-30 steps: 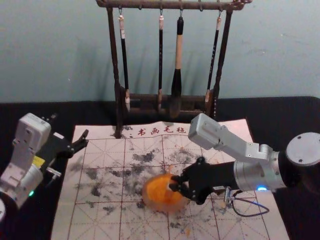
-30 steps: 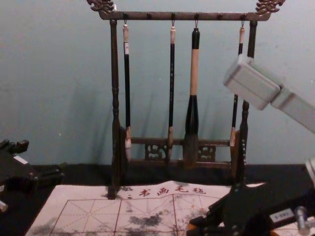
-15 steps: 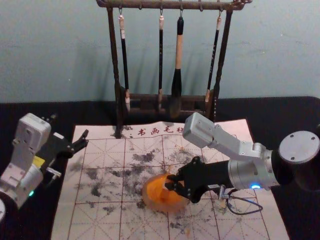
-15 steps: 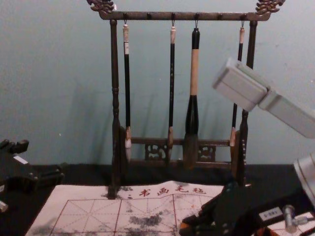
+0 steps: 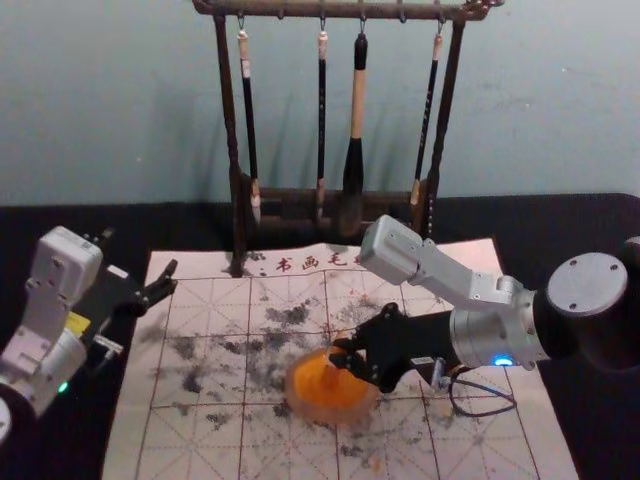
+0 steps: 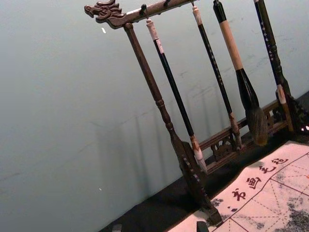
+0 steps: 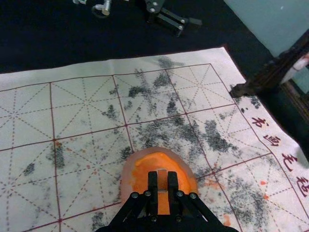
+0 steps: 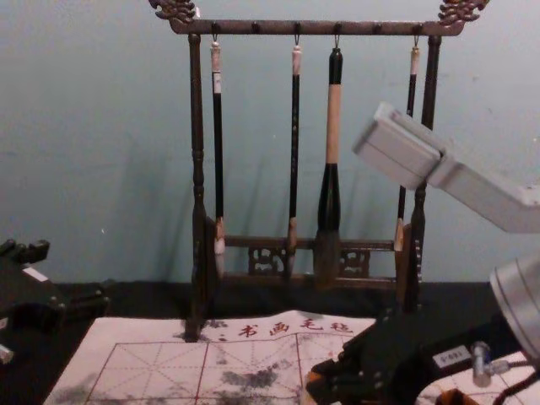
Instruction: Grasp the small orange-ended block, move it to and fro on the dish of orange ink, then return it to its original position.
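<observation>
At far left in the head view, the robot's left tool (image 5: 138,255) is parked over the dark desk (image 5: 130,218) beside a mat (image 5: 190,445), its fingers spread apart with nothing between them. The pale mat, ruled in red grid lines and smudged with black ink, stretches across the lower frame, red characters running along its far edge. At upper center stands a dark wooden rack (image 5: 227,110), where three slim brushes (image 5: 249,130) and one thick brush (image 5: 356,105) hang bristles down before a blue-green wall. Just right of center in the lower frame, a round dish (image 5: 325,398) of orange ink sits on the mat. Above the ink is the small block (image 7: 162,181), clamped upright between the two fingers of the right tool (image 5: 338,358), whose arm reaches in from the right edge; whether the block touches the ink cannot be told.
</observation>
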Available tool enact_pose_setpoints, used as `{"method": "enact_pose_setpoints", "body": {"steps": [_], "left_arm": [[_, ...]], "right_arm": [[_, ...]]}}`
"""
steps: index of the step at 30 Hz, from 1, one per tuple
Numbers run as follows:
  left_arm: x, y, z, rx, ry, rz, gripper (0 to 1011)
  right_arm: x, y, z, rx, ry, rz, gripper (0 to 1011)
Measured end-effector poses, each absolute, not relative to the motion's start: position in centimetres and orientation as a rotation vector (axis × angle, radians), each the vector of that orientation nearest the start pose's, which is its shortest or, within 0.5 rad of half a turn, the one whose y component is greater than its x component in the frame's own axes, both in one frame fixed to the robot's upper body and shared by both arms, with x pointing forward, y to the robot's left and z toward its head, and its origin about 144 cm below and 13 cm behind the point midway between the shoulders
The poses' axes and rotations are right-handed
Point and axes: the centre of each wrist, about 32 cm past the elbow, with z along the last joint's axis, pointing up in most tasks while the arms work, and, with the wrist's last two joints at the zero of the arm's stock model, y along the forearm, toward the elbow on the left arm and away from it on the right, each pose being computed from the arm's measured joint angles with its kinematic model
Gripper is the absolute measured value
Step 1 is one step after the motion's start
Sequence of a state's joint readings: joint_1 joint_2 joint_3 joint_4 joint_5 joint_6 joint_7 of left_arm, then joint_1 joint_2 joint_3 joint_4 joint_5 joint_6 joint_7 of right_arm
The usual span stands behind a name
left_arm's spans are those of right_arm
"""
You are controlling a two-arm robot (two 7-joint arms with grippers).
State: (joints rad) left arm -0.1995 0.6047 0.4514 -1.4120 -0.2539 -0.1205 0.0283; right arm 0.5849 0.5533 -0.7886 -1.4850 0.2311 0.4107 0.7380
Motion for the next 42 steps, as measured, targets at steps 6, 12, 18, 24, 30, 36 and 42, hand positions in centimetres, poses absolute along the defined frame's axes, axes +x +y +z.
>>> {"method": "enact_pose_setpoints", "body": {"steps": [6,12,18,24,30,36,42], "left_arm": [[48.9,31.0,114.0,0.304,-0.285,1.248,1001],[48.9,31.0,114.0,0.304,-0.285,1.248,1001],[48.9,31.0,114.0,0.305,-0.285,1.248,1001],[48.9,31.0,114.0,0.305,-0.285,1.248,1001],[48.9,31.0,114.0,0.304,-0.285,1.248,1001],[48.9,31.0,114.0,0.304,-0.285,1.248,1001],[48.9,31.0,114.0,0.304,-0.285,1.248,1001]], "right_arm": [[54.6,-20.6,123.2,-0.663,-0.06,-0.366,85],[54.5,-21.2,123.6,-0.666,-0.064,-0.381,85],[53.7,-21.9,123.9,-0.663,-0.066,-0.379,85],[52.9,-22.4,124.0,-0.66,-0.065,-0.365,85],[52.2,-22.6,124.1,-0.66,-0.061,-0.345,85],[51.9,-22.3,123.9,-0.659,-0.058,-0.33,85],[52.1,-21.6,123.7,-0.659,-0.059,-0.316,85]]}}
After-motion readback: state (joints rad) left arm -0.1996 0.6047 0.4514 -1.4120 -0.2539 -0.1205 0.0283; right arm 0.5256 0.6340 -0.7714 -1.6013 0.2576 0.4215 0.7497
